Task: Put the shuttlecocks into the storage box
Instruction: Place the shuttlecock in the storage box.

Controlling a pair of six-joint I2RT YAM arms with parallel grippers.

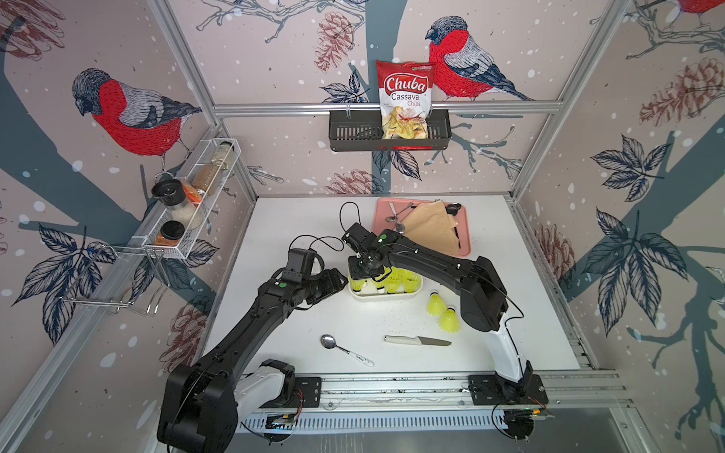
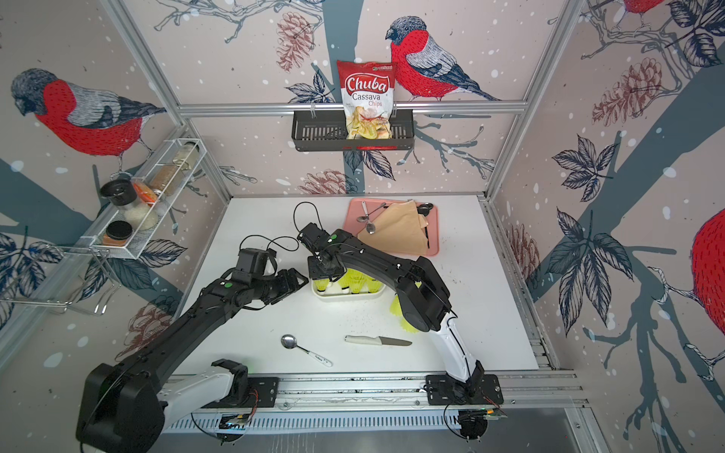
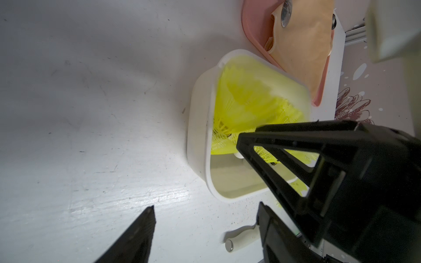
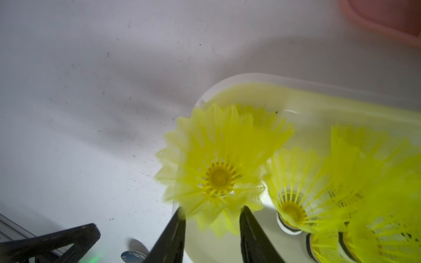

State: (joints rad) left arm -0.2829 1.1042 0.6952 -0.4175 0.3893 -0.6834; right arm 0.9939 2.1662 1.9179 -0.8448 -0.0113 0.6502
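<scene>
We judge the shuttlecocks (image 1: 450,321) to be very light, with springy mesh skirts that would crush under a hard squeeze. The firm white tip looks like the safer hold. 2 sit on the table (image 1: 294,333) just beside the 1 box (image 1: 386,297). Those inside are too bunched to count. The right gripper (image 4: 211,209) hangs over the box's end, jaws slightly apart astride a blurred skirt, and we cannot tell if they grip it. The left gripper (image 3: 205,207) is spread wide and empty.
</scene>
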